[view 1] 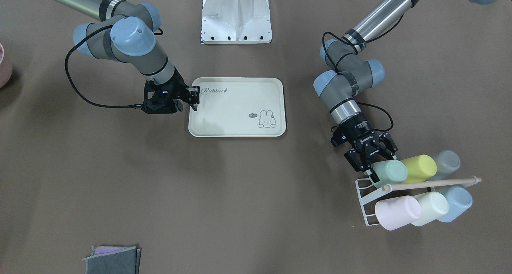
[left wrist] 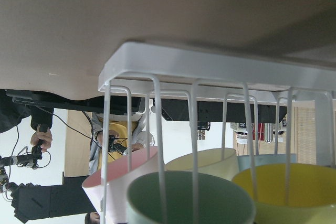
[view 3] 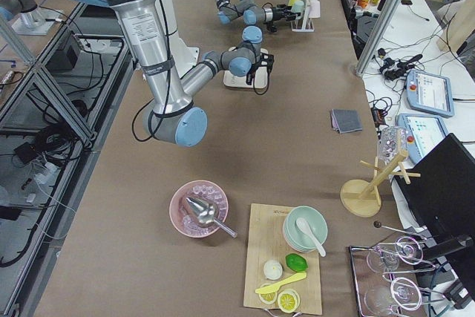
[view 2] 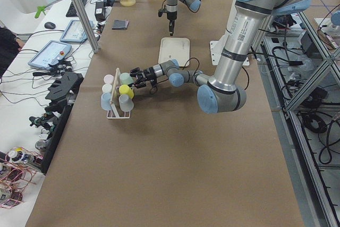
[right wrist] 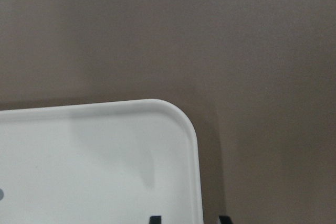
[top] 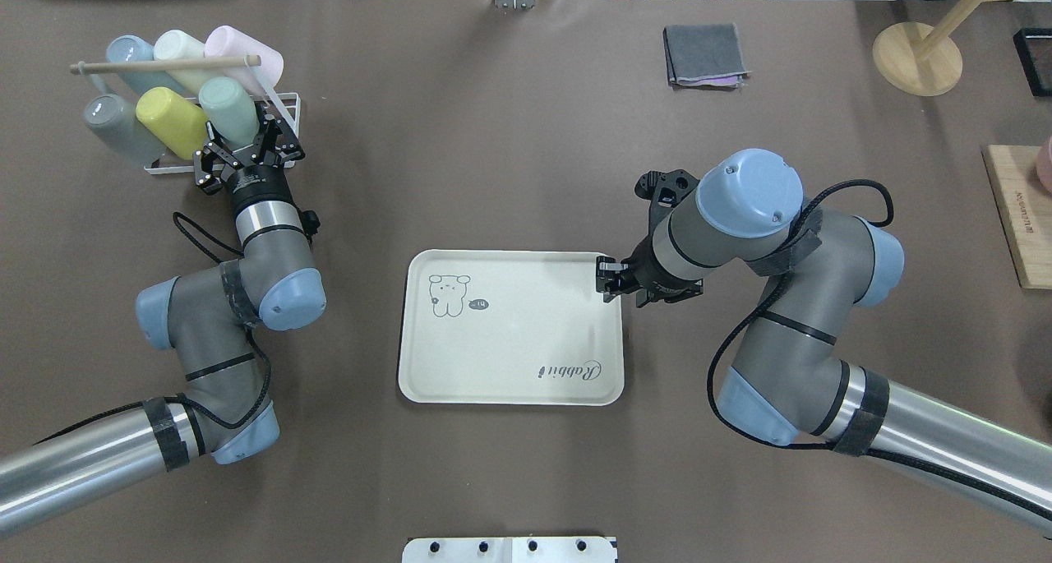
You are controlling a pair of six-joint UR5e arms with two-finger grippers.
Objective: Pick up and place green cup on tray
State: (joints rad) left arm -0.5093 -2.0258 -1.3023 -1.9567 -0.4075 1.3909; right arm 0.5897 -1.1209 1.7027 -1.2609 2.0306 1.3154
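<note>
The green cup (view 1: 390, 171) sits tilted upside down on a white wire rack (view 1: 362, 194), at the rack's end nearest the tray; it also shows in the overhead view (top: 228, 109) and low in the left wrist view (left wrist: 189, 203). My left gripper (view 1: 375, 159) is open at the cup's near end, a finger on each side; I cannot tell if it touches. The cream tray (view 1: 236, 106) with the rabbit drawing lies flat mid-table and holds nothing. My right gripper (view 1: 195, 98) hangs low over a tray corner (right wrist: 178, 124), narrowly open, its tips astride the rim.
The rack also holds yellow (view 1: 420, 168), grey, pink (view 1: 398, 213), pale cream and blue cups under a wooden dowel (view 1: 432, 183). A folded grey cloth (top: 705, 55), a wooden stand (top: 916, 57) and a board (top: 1019, 218) lie far right. The white base plate (view 1: 236, 14) sits behind the tray.
</note>
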